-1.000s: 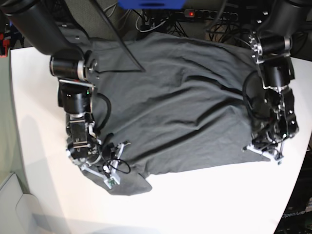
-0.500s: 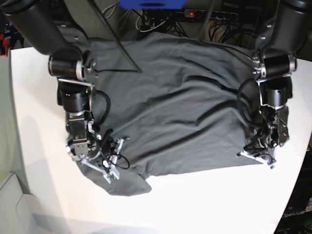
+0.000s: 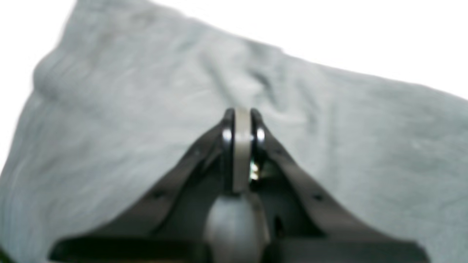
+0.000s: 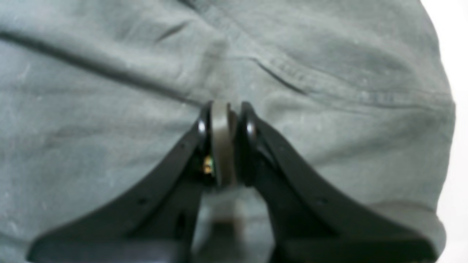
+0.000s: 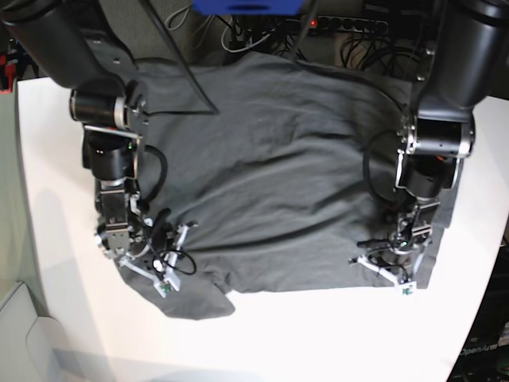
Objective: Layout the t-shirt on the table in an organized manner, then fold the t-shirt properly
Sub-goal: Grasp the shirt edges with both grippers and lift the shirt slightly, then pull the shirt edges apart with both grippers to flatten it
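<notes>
Two grippers low on the t-shirt, spread on the table.
Left gripper: jaws pressed together; right gripper: nearly closed. Blur hides whether either pinches cloth. Fabric is soft, light and wrinkly, probably sliding when dragged. Best hold is likely the hem or sleeve seam just ahead of each fingertip.

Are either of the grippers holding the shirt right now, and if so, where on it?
Both grippers look shut over the t-shirt: the left gripper above its edge, the right gripper near a stitched hem. Whether either pinches cloth cannot be told.
</notes>
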{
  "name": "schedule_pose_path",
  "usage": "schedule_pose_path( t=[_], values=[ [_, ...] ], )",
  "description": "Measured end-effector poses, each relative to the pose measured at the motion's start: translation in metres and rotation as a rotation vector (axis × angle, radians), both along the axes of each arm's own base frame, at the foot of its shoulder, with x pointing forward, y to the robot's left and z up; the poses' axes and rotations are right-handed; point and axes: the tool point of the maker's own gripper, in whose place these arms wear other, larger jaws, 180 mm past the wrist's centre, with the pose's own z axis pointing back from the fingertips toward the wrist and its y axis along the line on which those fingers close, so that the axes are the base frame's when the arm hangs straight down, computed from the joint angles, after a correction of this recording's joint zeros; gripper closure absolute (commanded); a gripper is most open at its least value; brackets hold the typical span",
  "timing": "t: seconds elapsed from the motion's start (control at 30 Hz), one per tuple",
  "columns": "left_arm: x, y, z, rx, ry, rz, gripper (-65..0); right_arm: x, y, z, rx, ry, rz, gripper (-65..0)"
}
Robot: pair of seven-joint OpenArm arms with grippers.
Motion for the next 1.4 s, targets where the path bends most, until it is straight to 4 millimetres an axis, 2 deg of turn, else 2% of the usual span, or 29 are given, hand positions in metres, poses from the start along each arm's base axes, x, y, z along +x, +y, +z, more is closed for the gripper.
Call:
schedule_pose_path(
  t=[0.1, 0.23, 0.27, 0.33, 0.37, 0.43, 0.53, 0.57, 0.6, 0.67, 0.77, 0.83, 0.9, 0.97, 1.0, 1.17, 1.4],
  values=[
    [0.011, -0.006, 0.014, 0.042, -0.063, -0.037, 0.0, 0.000, -0.016, 0.000, -0.022, 0.001, -0.015, -6.6],
    [0.038, 0.002, 0.053, 0.050, -0.124, -0.027, 0.0, 0.000, -0.026, 0.001, -0.038, 0.000, -0.024, -6.6],
    [0.044, 0.004, 0.063, 0.048, -0.115, -0.025, 0.0, 0.001, -0.027, 0.002, -0.045, 0.005, -0.024, -6.6],
    [0.047, 0.007, 0.068, 0.040, -0.042, -0.031, 0.0, 0.000, -0.032, 0.005, -0.085, 0.012, -0.025, -6.7],
    [0.043, 0.010, 0.066, 0.030, 0.009, -0.050, 0.0, 0.001, -0.035, 0.010, -0.104, 0.005, -0.030, -6.7],
    [0.029, 0.029, 0.058, 0.045, 0.080, -0.035, 0.0, 0.001, -0.044, 0.018, -0.137, -0.005, -0.044, -6.7],
    [-0.006, 0.064, 0.034, 0.110, 0.170, -0.010, 0.0, 0.000, -0.048, 0.023, -0.148, -0.033, -0.051, -6.9],
    [-0.020, 0.069, 0.024, 0.122, 0.212, -0.013, 0.0, -0.002, -0.046, 0.022, -0.153, -0.026, -0.049, -6.9],
    [-0.033, 0.068, 0.015, 0.128, 0.244, -0.034, 0.0, -0.003, -0.041, 0.020, -0.149, -0.024, -0.045, -6.9],
    [-0.047, 0.055, 0.005, 0.131, 0.256, -0.073, 0.0, -0.002, -0.028, 0.021, -0.129, -0.030, -0.029, -6.9],
    [-0.053, 0.038, 0.000, 0.071, 0.224, -0.088, 0.0, 0.001, -0.023, 0.024, -0.116, -0.042, -0.024, -6.9],
    [-0.060, 0.040, -0.009, 0.057, 0.236, -0.065, 0.0, 0.001, -0.030, 0.024, -0.125, -0.042, -0.032, -6.9],
    [-0.060, 0.042, -0.012, 0.044, 0.226, -0.047, 0.0, -0.003, -0.035, 0.015, -0.126, -0.017, -0.034, -6.9],
    [-0.058, 0.042, -0.014, 0.036, 0.212, -0.034, 0.0, -0.008, -0.032, 0.002, -0.107, 0.011, -0.031, -6.9],
    [-0.056, 0.043, -0.014, 0.038, 0.194, -0.030, 0.0, -0.004, -0.027, 0.004, -0.080, -0.018, -0.033, -6.9],
    [-0.051, 0.054, -0.018, 0.039, 0.103, 0.007, 0.0, -0.001, -0.013, -0.001, -0.028, -0.026, -0.014, -6.9],
    [-0.042, 0.075, -0.016, 0.052, 0.027, 0.082, 0.0, 0.009, -0.008, 0.003, 0.021, -0.124, -0.041, -7.0]
  ],
)
